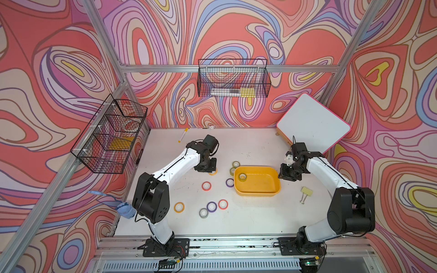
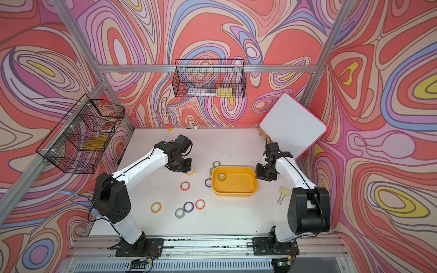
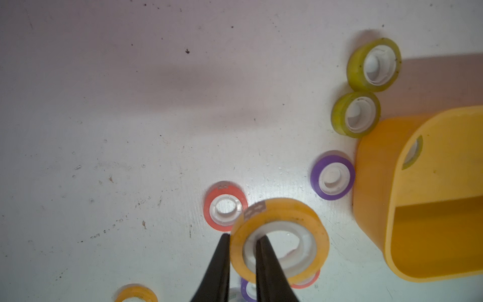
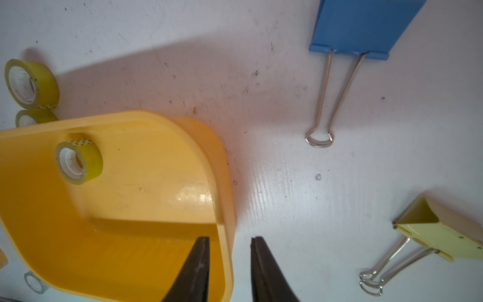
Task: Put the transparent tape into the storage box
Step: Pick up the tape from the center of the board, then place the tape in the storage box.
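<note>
The yellow-orange storage box sits right of the table's middle. One yellow-green transparent tape roll lies inside it at the far left corner. Two more transparent tape rolls lie on the table just outside that corner. My left gripper is shut on the wall of an orange tape roll, one finger inside the core and one outside, holding it well above the table left of the box. My right gripper stands open astride the box's right end wall, with a gap on each side.
Red, purple and orange rolls and a near cluster of three rolls lie left of the box. A yellow binder clip and a blue one lie right of it. A whiteboard leans at back right. Wire baskets hang on the walls.
</note>
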`<state>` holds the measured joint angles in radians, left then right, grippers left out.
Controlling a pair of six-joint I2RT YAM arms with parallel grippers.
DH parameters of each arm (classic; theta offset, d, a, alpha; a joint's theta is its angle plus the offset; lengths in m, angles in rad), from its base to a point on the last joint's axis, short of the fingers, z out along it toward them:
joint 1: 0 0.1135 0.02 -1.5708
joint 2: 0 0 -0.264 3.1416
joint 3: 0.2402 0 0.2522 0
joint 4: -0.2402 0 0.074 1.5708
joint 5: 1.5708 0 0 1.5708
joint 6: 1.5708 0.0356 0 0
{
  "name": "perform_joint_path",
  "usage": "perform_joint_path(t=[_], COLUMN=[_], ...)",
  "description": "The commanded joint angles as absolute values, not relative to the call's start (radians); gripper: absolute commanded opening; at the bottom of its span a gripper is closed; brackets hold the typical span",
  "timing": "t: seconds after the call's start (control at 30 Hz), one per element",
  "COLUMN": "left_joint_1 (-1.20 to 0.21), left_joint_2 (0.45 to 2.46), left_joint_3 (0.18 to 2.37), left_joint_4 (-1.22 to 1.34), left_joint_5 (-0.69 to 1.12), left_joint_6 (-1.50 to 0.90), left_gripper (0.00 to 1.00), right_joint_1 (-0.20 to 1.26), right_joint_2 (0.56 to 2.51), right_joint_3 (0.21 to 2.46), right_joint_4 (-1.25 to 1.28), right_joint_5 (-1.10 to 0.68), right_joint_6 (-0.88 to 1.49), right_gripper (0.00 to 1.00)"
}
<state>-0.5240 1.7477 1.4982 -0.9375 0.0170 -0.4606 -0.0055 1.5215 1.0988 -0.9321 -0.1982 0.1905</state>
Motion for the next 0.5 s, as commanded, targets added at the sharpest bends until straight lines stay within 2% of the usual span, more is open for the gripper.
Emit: perform_joint_path(t=[0.0, 0.47], left_joint_1=[-0.572, -0.802], left_joint_2=[1.799, 2.114], left_joint_3=[1.588, 1.99], left_joint_4=[-0.994, -1.071], left_joint_5=[0.039, 0.061], left_joint_6=[-0.462, -0.454], left_gripper=[0.17, 0.18], right_joint_1=[-0.01, -0.01], right_joint_2=[1.535, 1.513], right_joint_3=[1.092, 1.078], right_joint_4=[-0.925, -0.914], right_joint_5=[-0.222, -0.247], right_joint_6=[0.174, 0.182], right_gripper=[0.29, 0.29])
